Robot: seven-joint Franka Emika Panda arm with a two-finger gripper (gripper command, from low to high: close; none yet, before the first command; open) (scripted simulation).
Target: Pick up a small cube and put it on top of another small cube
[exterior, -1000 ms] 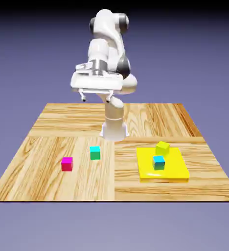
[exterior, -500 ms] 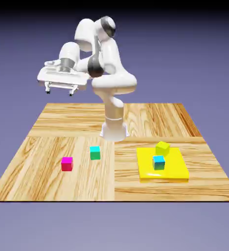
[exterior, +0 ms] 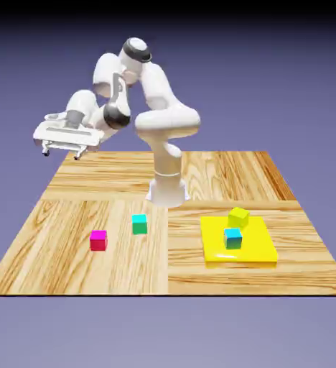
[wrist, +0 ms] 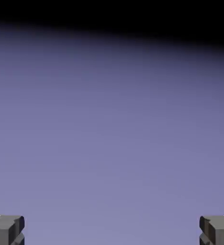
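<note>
Tool (exterior: 62, 152) hangs high beyond the worktop's (exterior: 77, 269) far corner on the exterior view's left, its two fingers spread wide with nothing between them. In the hand view the grey fingertips (wrist: 6, 229) sit at the two bottom corners, far apart, and only the plain blue-violet backdrop, darkening to black at the top, fills the space between; no cube shows there.

On the wooden worktop, the magenta-pink cube (exterior: 98, 240) rests in the exterior view's left half, toward the near edge, well apart from the tool and untouched. The teal-green cube (exterior: 139, 224) stands near it, a little farther back and toward the middle. On the exterior view's right lies a flat yellow pad (exterior: 257, 248); the lime cube (exterior: 238, 216) sits at its far edge, turned slightly askew, and the cyan-blue cube (exterior: 232, 238) stands on the pad just in front of the lime one. Nothing lies on top of the lime cube.

The white arm (exterior: 160, 115) bends from its base at the far middle of the worktop and reaches out to the exterior view's left.
</note>
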